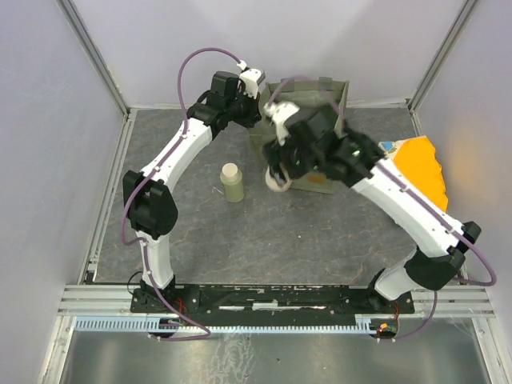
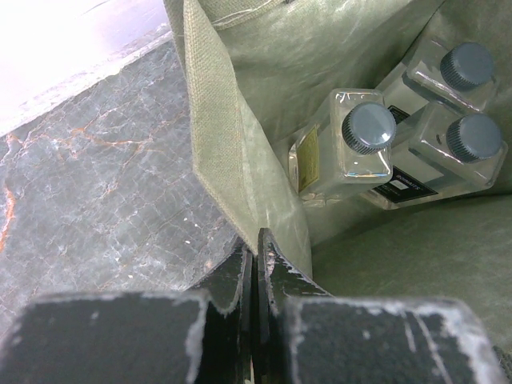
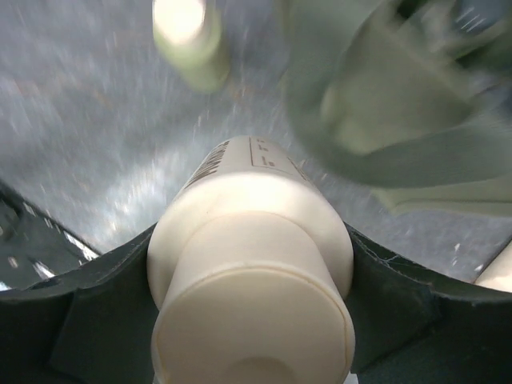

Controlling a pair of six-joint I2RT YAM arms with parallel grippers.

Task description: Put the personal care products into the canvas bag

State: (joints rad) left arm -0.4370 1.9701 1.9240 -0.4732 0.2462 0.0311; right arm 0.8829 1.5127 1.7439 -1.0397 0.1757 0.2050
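Note:
The olive-green canvas bag (image 1: 314, 90) stands at the back centre. My left gripper (image 1: 254, 118) is shut on its left rim; in the left wrist view the jaws (image 2: 258, 242) pinch the fabric wall (image 2: 264, 80). Three clear square bottles with dark caps (image 2: 352, 152) (image 2: 452, 68) (image 2: 464, 152) lie inside the bag. My right gripper (image 1: 280, 170) is shut on the cream bottle (image 1: 278, 183), held at the bag's front left; it fills the right wrist view (image 3: 252, 264). The olive-green bottle (image 1: 233, 182) stands upright on the table left of the bag, blurred in the right wrist view (image 3: 188, 40).
An orange and cream soft packet (image 1: 420, 172) lies at the right, beside the right arm. Grey walls and metal frame rails enclose the marbled table (image 1: 184, 232). The bag's open rim and side wall show blurred just ahead of the right gripper.

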